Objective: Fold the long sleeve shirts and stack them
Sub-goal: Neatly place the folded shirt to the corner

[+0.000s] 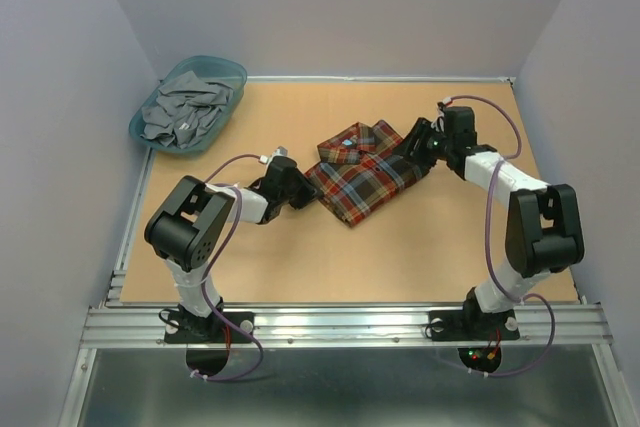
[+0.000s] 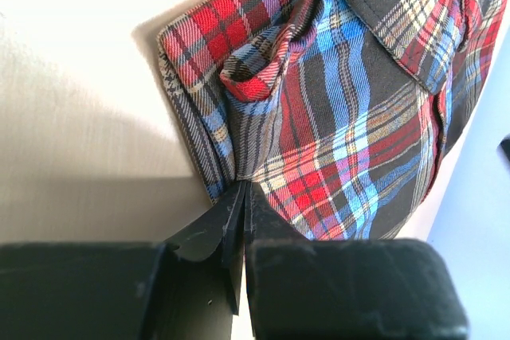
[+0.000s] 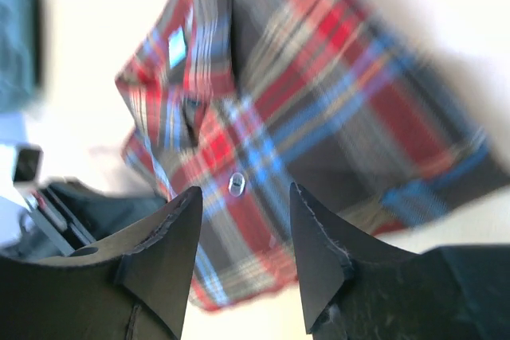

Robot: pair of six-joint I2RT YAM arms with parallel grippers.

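Folded plaid shirt (image 1: 365, 172) at the centre of the table (image 1: 420, 237), a little toward 12 o'clock. Left gripper (image 1: 301, 187) reaching low, elbow raised, pinched tight on its 9 o'clock edge. Right gripper (image 1: 413, 144) at 3 o'clock, wrist bent, jaws half apart, empty.

Folded shirt (image 1: 365, 172): centre of counter (image 1: 420, 247). Left fingers (image 2: 229, 232): at its left edge. Right fingers (image 3: 163, 248): over its right side. Basket (image 1: 232, 69): far-left corner, holding crumpled garments (image 1: 185, 112).
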